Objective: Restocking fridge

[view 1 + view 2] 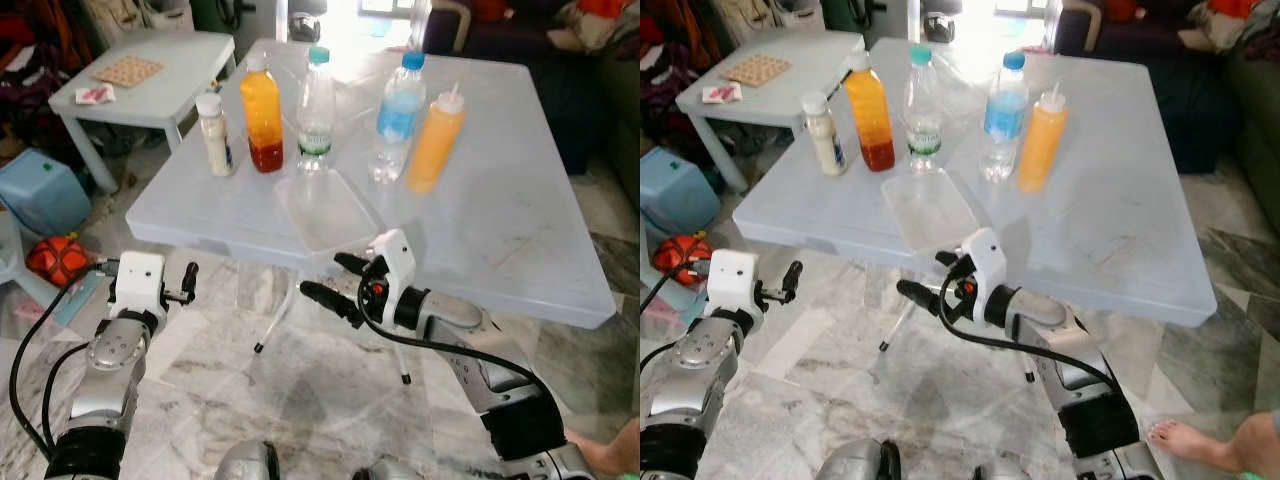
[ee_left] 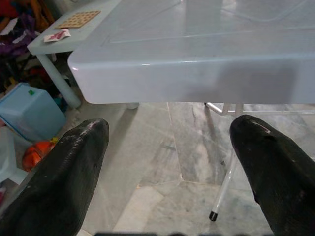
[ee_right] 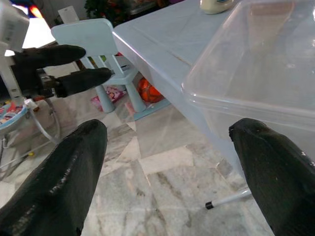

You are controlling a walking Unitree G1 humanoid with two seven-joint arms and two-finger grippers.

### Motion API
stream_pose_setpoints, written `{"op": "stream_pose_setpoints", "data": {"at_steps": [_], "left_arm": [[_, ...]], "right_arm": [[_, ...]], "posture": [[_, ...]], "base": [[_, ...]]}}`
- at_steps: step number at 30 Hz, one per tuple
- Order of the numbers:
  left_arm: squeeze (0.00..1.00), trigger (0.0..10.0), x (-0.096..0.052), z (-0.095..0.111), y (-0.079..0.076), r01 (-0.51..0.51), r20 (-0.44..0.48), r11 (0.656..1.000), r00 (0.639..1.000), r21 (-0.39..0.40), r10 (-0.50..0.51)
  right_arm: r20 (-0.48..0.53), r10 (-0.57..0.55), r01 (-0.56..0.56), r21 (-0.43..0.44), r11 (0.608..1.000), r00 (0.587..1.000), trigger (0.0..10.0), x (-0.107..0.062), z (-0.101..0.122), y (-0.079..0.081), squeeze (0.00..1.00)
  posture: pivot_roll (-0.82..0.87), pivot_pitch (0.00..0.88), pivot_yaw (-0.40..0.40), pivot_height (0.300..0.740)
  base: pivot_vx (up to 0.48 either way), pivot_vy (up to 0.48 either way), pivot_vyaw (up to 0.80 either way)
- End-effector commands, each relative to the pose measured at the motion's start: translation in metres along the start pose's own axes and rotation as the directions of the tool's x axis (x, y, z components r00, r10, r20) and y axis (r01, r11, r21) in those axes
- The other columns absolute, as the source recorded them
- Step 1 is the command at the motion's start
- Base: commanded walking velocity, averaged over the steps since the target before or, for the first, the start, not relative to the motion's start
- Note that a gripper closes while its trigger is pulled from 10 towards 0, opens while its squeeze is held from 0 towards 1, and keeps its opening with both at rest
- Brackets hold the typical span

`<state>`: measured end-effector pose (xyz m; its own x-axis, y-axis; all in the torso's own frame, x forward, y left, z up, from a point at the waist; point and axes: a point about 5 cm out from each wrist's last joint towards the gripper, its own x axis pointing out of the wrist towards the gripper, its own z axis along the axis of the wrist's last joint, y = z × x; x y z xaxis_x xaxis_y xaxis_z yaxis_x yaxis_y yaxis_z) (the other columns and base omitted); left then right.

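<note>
Nearest me: right gripper (image 1: 335,278), jaws spread and empty, held just below the counter's (image 1: 520,250) near edge, beside the clear tray (image 1: 325,212). Left gripper (image 1: 188,283), jaws likewise parted, holding nothing, sits lower and apart, off the counter's near-left corner. I log the tray as rectangular, its long axis running from the near edge toward the bottles, one short end overhanging that edge. Behind it, upright in a row: small white bottle (image 1: 215,135), orange juice bottle (image 1: 262,113), two clear water bottles (image 1: 316,112), orange squeeze bottle (image 1: 436,140). Floor: marble tile (image 1: 300,400).
</note>
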<state>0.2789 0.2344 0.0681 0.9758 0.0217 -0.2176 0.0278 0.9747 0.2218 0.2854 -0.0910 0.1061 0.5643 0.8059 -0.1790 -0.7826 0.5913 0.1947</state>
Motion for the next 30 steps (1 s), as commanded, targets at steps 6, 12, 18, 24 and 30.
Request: {"op": "stream_pose_setpoints", "data": {"at_steps": [6,12,18,24,30], "left_arm": [[0.0,10.0,-0.002,-0.002,0.003,-0.017,0.002,1.0,1.0,0.02,0.017],[0.0,10.0,-0.002,-0.002,0.004,-0.016,0.004,1.0,1.0,0.025,0.016],[0.0,10.0,-0.001,0.0,-0.001,0.001,0.012,1.0,1.0,0.029,-0.002],[0.0,10.0,0.0,-0.001,-0.002,0.001,0.011,1.0,1.0,0.03,-0.001],[0.0,10.0,0.001,-0.004,-0.001,-0.004,-0.007,0.999,1.0,0.035,0.004]], "right_arm": [[0.059,0.05,-0.048,-0.02,0.999,0.997,10.0,0.017,0.012,0.003,0.0],[0.118,0.052,-0.05,-0.022,0.999,0.992,10.0,0.039,0.023,0.003,0.0],[0.169,0.085,-0.085,-0.004,0.996,0.982,10.0,0.055,0.037,0.011,0.0],[0.172,0.157,-0.167,0.043,0.985,0.973,10.0,0.049,0.031,0.021,0.0],[0.145,0.257,-0.274,0.111,0.955,0.955,10.0,0.025,0.018,0.038,0.0]], "posture": [[0.03,0.068,0.007,0.74],[0.04,0.075,0.012,0.74],[0.04,0.076,0.014,0.74],[0.04,0.075,0.013,0.74],[0.03,0.07,0.012,0.74]], "base": [[0.0,0.0,0.0],[0.0,0.0,0.0],[0.0,0.0,0.0],[0.0,0.0,0.0],[0.0,0.0,0.0]]}}
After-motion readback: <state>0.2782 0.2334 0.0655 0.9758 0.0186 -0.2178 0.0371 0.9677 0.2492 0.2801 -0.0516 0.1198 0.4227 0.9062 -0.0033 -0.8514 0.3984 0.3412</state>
